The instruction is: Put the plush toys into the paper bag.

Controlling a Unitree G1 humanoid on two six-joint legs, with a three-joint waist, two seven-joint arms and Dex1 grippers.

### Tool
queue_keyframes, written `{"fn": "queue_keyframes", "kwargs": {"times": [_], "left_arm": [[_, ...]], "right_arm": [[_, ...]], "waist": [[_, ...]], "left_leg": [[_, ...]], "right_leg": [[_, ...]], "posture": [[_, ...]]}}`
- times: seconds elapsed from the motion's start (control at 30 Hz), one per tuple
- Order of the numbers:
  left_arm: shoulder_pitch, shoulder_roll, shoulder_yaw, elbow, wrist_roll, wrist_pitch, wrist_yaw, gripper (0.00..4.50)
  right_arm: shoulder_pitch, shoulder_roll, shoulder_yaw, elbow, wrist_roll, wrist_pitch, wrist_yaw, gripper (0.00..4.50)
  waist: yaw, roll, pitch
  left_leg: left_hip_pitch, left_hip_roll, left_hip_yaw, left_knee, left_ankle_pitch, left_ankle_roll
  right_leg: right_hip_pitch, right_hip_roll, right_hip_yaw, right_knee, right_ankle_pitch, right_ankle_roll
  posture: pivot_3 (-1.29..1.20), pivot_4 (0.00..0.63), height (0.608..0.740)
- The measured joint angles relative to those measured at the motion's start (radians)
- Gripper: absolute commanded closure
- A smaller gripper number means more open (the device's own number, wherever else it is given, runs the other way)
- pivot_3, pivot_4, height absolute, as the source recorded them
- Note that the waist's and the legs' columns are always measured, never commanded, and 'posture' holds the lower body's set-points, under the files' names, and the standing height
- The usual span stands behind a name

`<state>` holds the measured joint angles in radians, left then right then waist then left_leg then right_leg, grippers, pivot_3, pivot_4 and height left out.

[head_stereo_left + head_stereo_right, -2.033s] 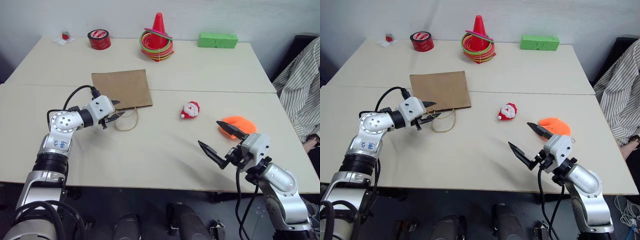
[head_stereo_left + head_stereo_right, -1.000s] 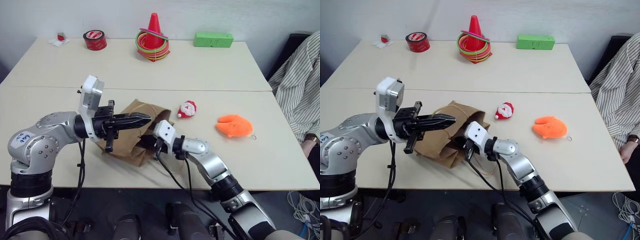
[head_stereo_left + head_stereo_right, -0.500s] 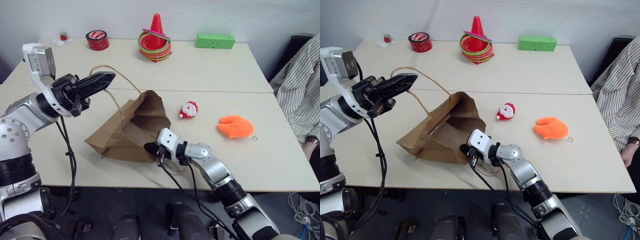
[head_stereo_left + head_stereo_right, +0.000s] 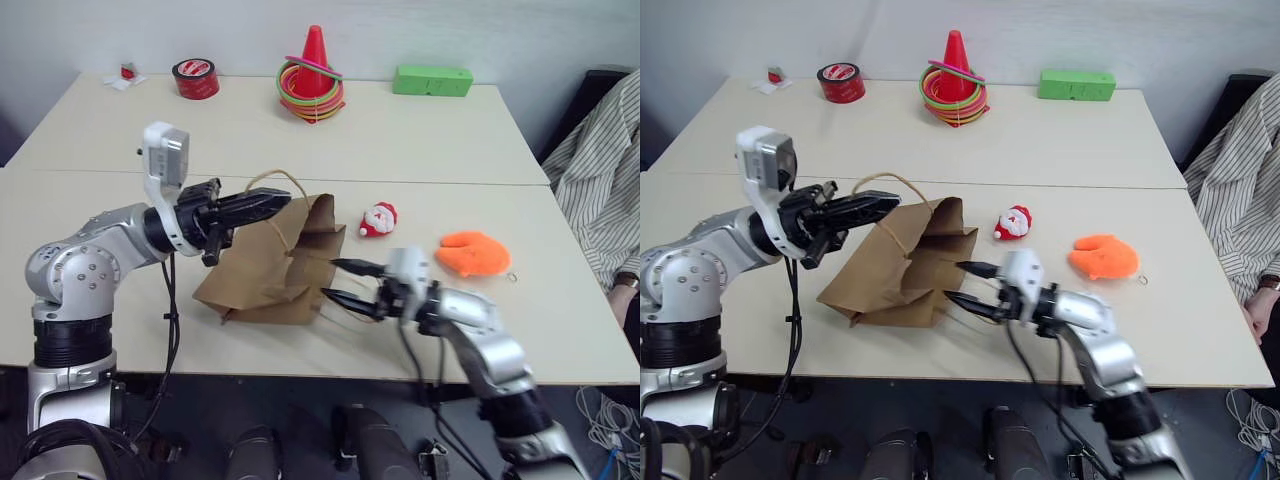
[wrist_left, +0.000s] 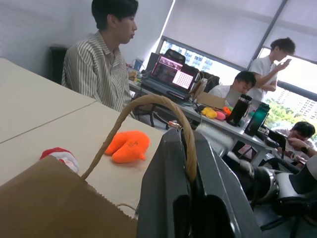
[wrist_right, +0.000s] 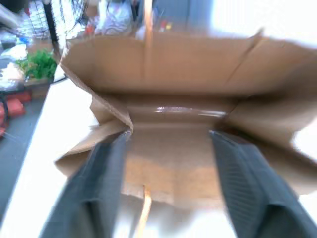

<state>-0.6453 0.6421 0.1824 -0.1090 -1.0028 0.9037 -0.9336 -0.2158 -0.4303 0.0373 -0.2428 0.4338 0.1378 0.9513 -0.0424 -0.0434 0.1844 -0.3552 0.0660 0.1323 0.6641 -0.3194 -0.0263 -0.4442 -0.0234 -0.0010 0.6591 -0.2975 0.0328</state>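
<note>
The brown paper bag (image 4: 268, 272) lies on its side at the table's middle, its mouth facing right. My left gripper (image 4: 280, 201) is shut on the bag's upper cord handle (image 5: 148, 101) and holds it above the table. In front of the mouth, my right gripper (image 4: 333, 280) is open with nothing between its fingers (image 6: 101, 191); its wrist view looks into the bag's hollow inside (image 6: 171, 124). The red-and-white Santa plush (image 4: 379, 218) sits just right of the bag. The orange plush (image 4: 474, 252) lies further right.
At the table's far edge stand a red cone with coloured rings (image 4: 312, 75), a red tape roll (image 4: 196, 77) and a green block (image 4: 434, 79). A person in a striped shirt (image 4: 603, 170) sits at the right edge.
My right gripper has let go of the bag's lower edge, opened and drawn back to the right. My left gripper has come down and inward with the handle, so the bag sits lower.
</note>
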Motion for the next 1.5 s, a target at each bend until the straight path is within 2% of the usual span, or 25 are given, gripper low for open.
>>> {"fn": "queue_keyframes", "kwargs": {"times": [0.07,0.1,0.23,0.33,0.47,0.6,0.7,0.87,0.97,1.13,1.33,1.43,1.5], "left_arm": [[0.0,-0.001,-0.01,0.001,0.019,-0.011,-0.011,4.5],[-0.002,-0.002,-0.021,0.001,0.03,-0.019,-0.02,4.5],[0.001,-0.001,-0.046,0.005,0.068,-0.04,-0.048,4.5],[0.001,0.0,-0.058,0.008,0.089,-0.052,-0.068,4.5],[-0.001,-0.001,-0.068,0.018,0.114,-0.069,-0.087,4.5],[-0.011,-0.004,-0.089,0.045,0.143,-0.076,-0.098,4.5],[-0.019,-0.004,-0.092,0.045,0.151,-0.079,-0.106,4.5],[-0.025,-0.008,-0.095,0.043,0.166,-0.082,-0.107,4.5],[-0.024,-0.004,-0.094,0.044,0.172,-0.083,-0.107,4.5],[-0.024,0.004,-0.091,0.041,0.175,-0.082,-0.107,4.5],[-0.025,0.033,-0.077,0.039,0.16,-0.062,-0.126,4.5],[-0.035,0.051,-0.053,0.041,0.129,-0.031,-0.15,4.5],[-0.058,0.061,-0.04,0.043,0.104,-0.008,-0.165,4.5]], "right_arm": [[0.077,-0.047,-0.119,-0.053,0.029,-0.002,-0.031,0.18],[0.122,-0.066,-0.179,-0.074,0.028,-0.011,-0.049,0.03],[0.321,-0.129,-0.378,-0.074,-0.028,-0.108,-0.088,0.03],[0.489,-0.13,-0.531,-0.049,-0.069,-0.208,-0.112,0.03],[0.667,-0.123,-0.619,0.013,-0.162,-0.333,-0.131,0.03],[0.574,-0.158,-0.575,0.047,-0.245,-0.336,-0.179,0.03],[0.396,-0.257,-0.472,0.096,-0.304,-0.269,-0.189,0.03],[0.126,-0.337,-0.29,0.276,-0.396,-0.194,-0.168,0.03],[-0.014,-0.351,-0.189,0.422,-0.448,-0.177,-0.148,0.65],[-0.174,-0.359,-0.118,0.584,-0.484,-0.218,-0.131,2.39],[-0.248,-0.391,-0.084,0.678,-0.455,-0.307,-0.034,4.24],[-0.232,-0.367,-0.079,0.536,-0.28,-0.292,0.142,4.39],[-0.235,-0.331,-0.058,0.357,-0.152,-0.218,0.217,4.39]], "waist": [[0.006,0.0,0.0],[0.01,0.0,0.0],[0.015,0.0,0.0],[0.015,0.0,0.0],[0.009,0.001,0.0],[-0.02,0.001,0.001],[-0.029,0.002,0.001],[-0.013,0.003,0.002],[-0.01,0.004,0.003],[-0.013,0.004,0.003],[-0.017,0.005,0.003],[-0.018,0.008,0.005],[-0.017,0.008,0.005]], "left_leg": [[0.001,0.0,0.0,0.0,0.0,0.0],[0.001,-0.001,0.0,0.0,0.0,0.0],[0.001,-0.001,0.0,-0.001,0.0,0.0],[0.001,-0.001,0.0,-0.001,0.0,0.0],[0.003,-0.001,0.001,-0.001,0.0,0.0],[0.004,-0.001,0.006,-0.001,0.0,0.0],[0.01,-0.001,0.004,-0.001,0.001,-0.001],[0.006,0.001,0.002,-0.003,0.0,-0.003],[0.002,0.001,0.002,-0.001,0.0,-0.003],[0.003,0.001,0.003,0.0,0.0,-0.003],[0.003,0.002,0.003,0.0,0.001,-0.003],[0.003,0.003,0.003,0.0,0.0,-0.004],[0.003,0.006,0.002,0.001,0.0,-0.006]], "right_leg": [[0.0,0.0,0.0,0.0,0.0,0.0],[0.0,0.0,0.0,0.0,0.0,0.0],[0.001,0.0,0.001,0.0,0.0,0.0],[0.001,0.0,0.001,0.0,-0.001,0.001],[0.002,0.001,0.003,0.0,-0.001,0.001],[0.005,0.001,0.007,0.001,0.0,0.002],[0.006,0.002,0.006,0.002,0.0,0.002],[0.003,0.005,0.007,0.001,-0.002,0.001],[0.0,0.005,0.006,0.001,-0.002,0.001],[0.0,0.005,0.007,0.002,-0.001,0.001],[0.0,0.006,0.007,0.002,-0.001,0.001],[0.0,0.008,0.007,0.002,-0.001,0.001],[0.0,0.01,0.007,0.003,-0.001,0.001]], "posture": [[0.0,0.15,0.74],[0.0,0.15,0.74],[0.0,0.15,0.74],[0.0,0.15,0.74],[0.0,0.15,0.74],[0.0,0.15,0.74],[0.0,0.15,0.74],[0.0,0.15,0.74],[0.0,0.15,0.74],[0.0,0.15,0.74],[0.0,0.15,0.74],[0.0,0.15,0.74],[0.0,0.15,0.74]]}}
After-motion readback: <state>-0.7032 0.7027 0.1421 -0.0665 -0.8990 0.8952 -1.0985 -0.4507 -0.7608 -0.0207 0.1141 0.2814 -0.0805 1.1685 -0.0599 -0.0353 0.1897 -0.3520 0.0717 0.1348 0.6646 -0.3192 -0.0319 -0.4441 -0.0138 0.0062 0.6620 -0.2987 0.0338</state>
